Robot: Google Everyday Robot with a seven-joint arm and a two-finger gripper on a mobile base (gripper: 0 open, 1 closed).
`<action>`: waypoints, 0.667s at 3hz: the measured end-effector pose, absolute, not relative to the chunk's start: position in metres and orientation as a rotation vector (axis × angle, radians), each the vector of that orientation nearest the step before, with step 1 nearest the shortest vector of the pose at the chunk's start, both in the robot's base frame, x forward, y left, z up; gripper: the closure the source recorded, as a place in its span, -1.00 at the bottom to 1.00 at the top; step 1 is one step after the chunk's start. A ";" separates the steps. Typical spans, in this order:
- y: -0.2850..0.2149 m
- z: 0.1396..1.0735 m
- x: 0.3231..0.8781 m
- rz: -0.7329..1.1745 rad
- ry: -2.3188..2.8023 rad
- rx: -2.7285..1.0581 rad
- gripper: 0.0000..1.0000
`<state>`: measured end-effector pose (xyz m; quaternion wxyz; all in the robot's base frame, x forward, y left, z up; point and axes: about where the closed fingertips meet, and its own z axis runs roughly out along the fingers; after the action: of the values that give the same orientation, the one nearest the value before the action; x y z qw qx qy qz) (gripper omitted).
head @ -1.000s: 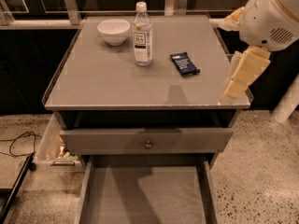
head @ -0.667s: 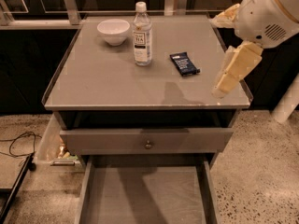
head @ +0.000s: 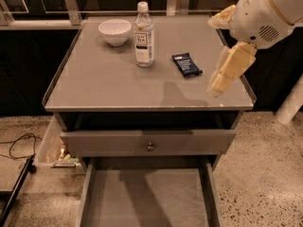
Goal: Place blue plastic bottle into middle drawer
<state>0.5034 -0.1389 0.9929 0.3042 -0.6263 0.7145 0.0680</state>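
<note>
Blue plastic bottle (head: 144,34): upright at the far side of the cabinet top (head: 118,84), just right of the white bowl (head: 115,31).
Middle drawer (head: 147,197): pulled open, nearest us.
Gripper (head: 217,86): above the top's near right corner, well apart from the bottle (holding or not, we cannot tell).
Snack wrapper (head: 186,64): flat, between them.

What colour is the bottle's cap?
White; the camera view shows it atop the blue plastic bottle. The gripper hangs over the right side of the tabletop.
</note>
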 end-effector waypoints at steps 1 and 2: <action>-0.120 0.986 0.537 0.279 1.830 -1.594 -1.00; -0.101 0.982 0.573 0.376 1.745 -1.513 -1.00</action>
<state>0.5726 -0.1009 0.9825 0.3901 -0.5953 0.6867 0.1480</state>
